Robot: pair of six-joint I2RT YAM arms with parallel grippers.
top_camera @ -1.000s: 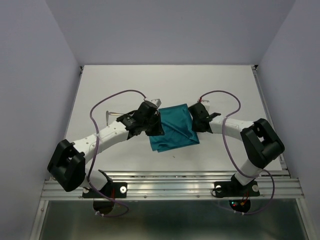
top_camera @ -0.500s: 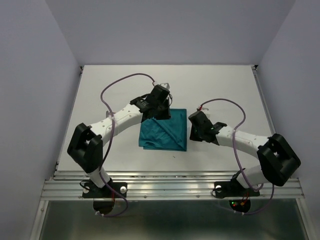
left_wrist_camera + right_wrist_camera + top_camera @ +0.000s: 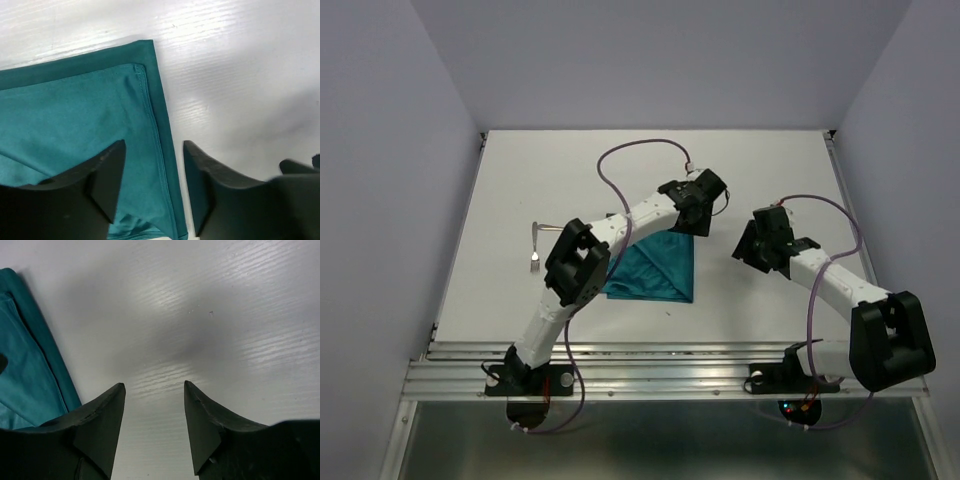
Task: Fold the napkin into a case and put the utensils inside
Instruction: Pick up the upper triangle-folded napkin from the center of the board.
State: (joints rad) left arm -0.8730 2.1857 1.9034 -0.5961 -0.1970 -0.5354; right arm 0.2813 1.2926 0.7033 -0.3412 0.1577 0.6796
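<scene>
left tool [image 3: 153,146]: released, jaws apart, nothing between them. Hangs low over one corner of the napkin [image 3: 75,115].
cloth under left tool: flat on the desk [image 3: 225,315] and folded. The top layer's hemmed corner sits just inside the bottom layer's corner. The side edge runs through the gap between the fingertips.
right tool [image 3: 153,386]: released, empty, above bare desk.
cloth vs right tool: off to the tool's left, apart from both fingers, no contact.
tool spacing: right tool is near the left one, on the napkin's right side, clear of the cloth.
utensils [image 3: 538,243]: far from both tools, on the desk past the napkin's left side and beyond the left arm [image 3: 640,215]. Apart from the cloth. Too small to tell which pieces.
</scene>
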